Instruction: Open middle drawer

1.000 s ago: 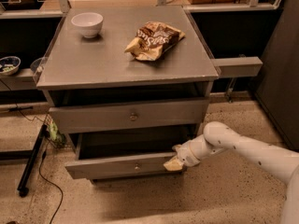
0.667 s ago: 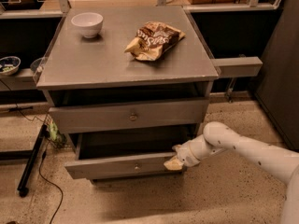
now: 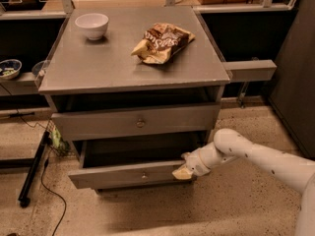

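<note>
Grey flat-fronted wooden middle drawer [image 3: 118, 176], with a small round metal knob [image 3: 144, 174] at its centre, stands partly out of the grey cabinet [image 3: 59, 107], leaving a dark opening behind its front. The pale two-finger gripper [image 3: 183, 171] sits at the right end of that front, against its edge, and the knob lies just to the gripper's left. Contact appears made, but how far the gripper is open, and whether it has a grasp on the front, cannot be told. The white jointed arm [image 3: 256, 156] runs away from the gripper to the lower right.

Directly above the gripper and to its left, the taller grey drawer [image 3: 98, 124] with its own round knob stands partly open. Well above the gripper, on the flat grey cabinet top [image 3: 98, 68], lies a crumpled brown snack bag [image 3: 162, 42]. A small white round bowl [image 3: 91, 24] stands farther left of the bag, apart from it. Far to the gripper's left, a black cable [image 3: 49, 186] trails over the speckled floor [image 3: 197, 210].
</note>
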`<state>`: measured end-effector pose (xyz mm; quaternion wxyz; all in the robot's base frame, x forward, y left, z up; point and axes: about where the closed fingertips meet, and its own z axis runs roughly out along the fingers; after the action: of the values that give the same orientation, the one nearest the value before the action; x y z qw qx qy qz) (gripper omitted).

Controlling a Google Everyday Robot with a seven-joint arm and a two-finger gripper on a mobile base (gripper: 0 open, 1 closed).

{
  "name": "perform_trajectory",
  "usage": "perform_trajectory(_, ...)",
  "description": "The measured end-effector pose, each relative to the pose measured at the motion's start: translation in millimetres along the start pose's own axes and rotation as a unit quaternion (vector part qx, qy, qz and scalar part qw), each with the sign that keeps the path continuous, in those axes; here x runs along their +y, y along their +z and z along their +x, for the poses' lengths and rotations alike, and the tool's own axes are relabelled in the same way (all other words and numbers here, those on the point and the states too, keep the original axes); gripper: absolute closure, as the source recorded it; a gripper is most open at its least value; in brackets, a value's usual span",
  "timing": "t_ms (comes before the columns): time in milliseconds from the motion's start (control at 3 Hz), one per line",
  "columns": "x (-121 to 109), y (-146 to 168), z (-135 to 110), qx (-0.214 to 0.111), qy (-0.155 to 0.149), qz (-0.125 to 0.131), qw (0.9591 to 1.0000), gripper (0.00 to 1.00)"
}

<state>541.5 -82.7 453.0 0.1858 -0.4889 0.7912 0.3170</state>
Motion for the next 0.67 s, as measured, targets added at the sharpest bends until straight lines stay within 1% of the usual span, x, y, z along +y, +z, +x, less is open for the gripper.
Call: perform_trajectory(667, -8.2, -9.6, -5.2, 0.0, 0.0, 0.0, 1.0, 1.0)
